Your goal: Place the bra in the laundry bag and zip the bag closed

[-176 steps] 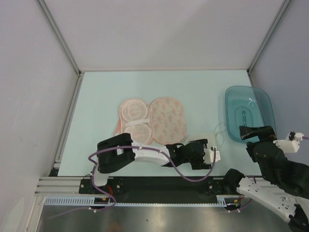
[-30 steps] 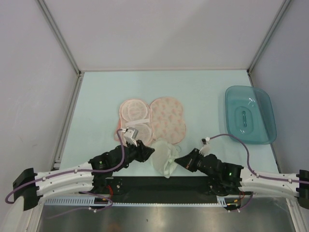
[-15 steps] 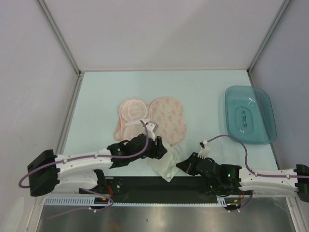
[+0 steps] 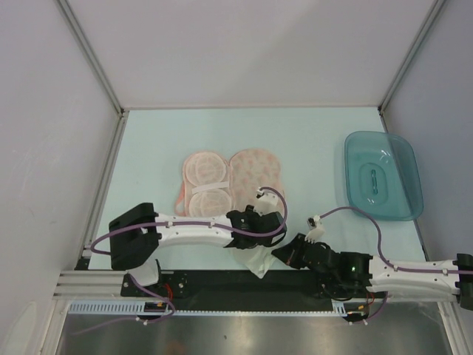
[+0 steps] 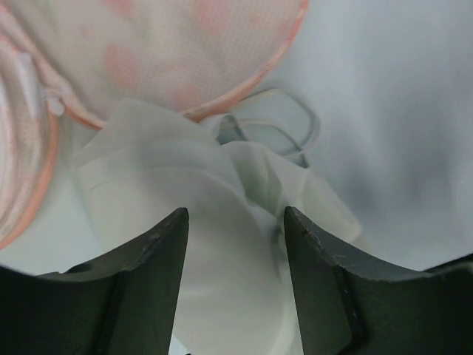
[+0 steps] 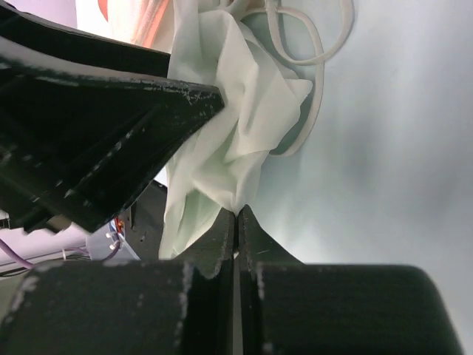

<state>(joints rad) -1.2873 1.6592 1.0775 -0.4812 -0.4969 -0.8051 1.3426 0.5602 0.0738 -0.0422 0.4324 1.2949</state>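
The left gripper (image 5: 235, 222) spread wide (arm stretched low), right gripper (image 6: 236, 214) pinched on the bra (image 6: 229, 96)

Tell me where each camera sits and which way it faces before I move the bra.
Top: fixed above and behind the bases, looking down on the table; both arms, the bag and the tray show.
Left wrist: rides its arm, looking down between the open left claw at the bra and the bag's rim.
Right wrist: low over the table, looking along the shut right claw, which pinches the bra; the left arm fills its left side.
Shared: both wrist views show the bra.
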